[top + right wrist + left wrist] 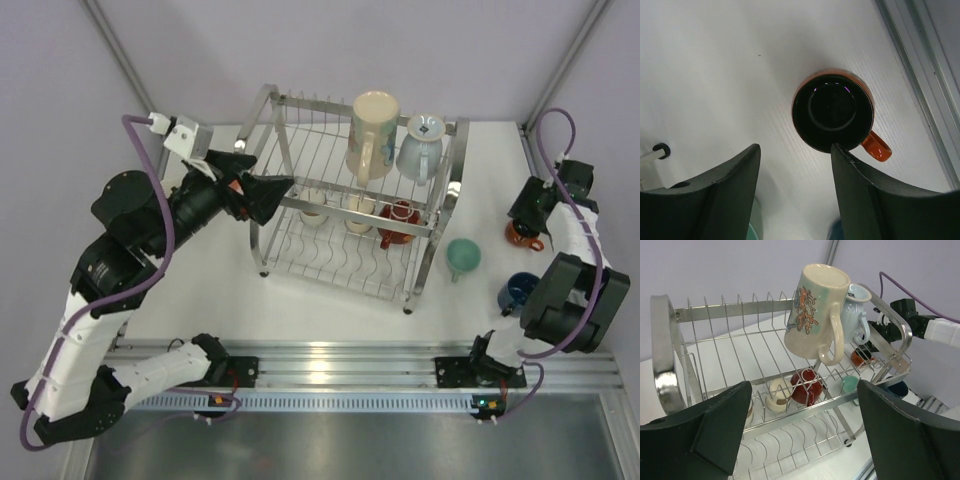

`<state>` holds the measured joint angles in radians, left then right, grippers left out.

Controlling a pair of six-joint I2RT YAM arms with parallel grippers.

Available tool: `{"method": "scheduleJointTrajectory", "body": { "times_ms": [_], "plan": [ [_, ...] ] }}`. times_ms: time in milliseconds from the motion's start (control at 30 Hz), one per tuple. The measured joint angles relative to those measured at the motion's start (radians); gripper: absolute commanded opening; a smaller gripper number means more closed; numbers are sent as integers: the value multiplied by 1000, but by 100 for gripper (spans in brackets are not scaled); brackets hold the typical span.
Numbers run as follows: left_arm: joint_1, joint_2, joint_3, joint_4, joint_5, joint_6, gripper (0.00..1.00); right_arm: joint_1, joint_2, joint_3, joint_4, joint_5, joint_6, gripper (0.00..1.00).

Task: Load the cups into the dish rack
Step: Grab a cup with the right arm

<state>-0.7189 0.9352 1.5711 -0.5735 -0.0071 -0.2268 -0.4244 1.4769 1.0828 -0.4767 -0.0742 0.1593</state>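
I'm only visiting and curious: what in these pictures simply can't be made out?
- Top view: the orange mug is mostly covered by the right arm.
- Top view: the navy cup is partly hidden behind that same arm.
- Left wrist view: the pale blue mug is half hidden behind the printed mug.
- Top view: the cream cup on the dish rack's lower tier is crossed by wires and too small for detail.

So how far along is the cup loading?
Done: five cups in the dish rack, printed mug and pale blue mug up top, red cup and two cream cups below. In hand: nothing; the closing right gripper hovers over the orange cup. To do: that, the mint cup and navy cup on the table.
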Motion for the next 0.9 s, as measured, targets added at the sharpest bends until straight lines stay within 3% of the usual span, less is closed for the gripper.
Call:
{"method": "scheduleJointTrajectory", "body": {
  "times_ms": [267,500,900],
  "plan": [
    [0,42,2,16,26,22,91,3,24,1,5,-12,-81,57],
    [0,-13,-48,90,27,41,91,39,74,69,-27,72,-172,57],
    [0,-29,-49,135,-14,72,92,57,249,104,-53,-8,-224,50]
  ]
}}
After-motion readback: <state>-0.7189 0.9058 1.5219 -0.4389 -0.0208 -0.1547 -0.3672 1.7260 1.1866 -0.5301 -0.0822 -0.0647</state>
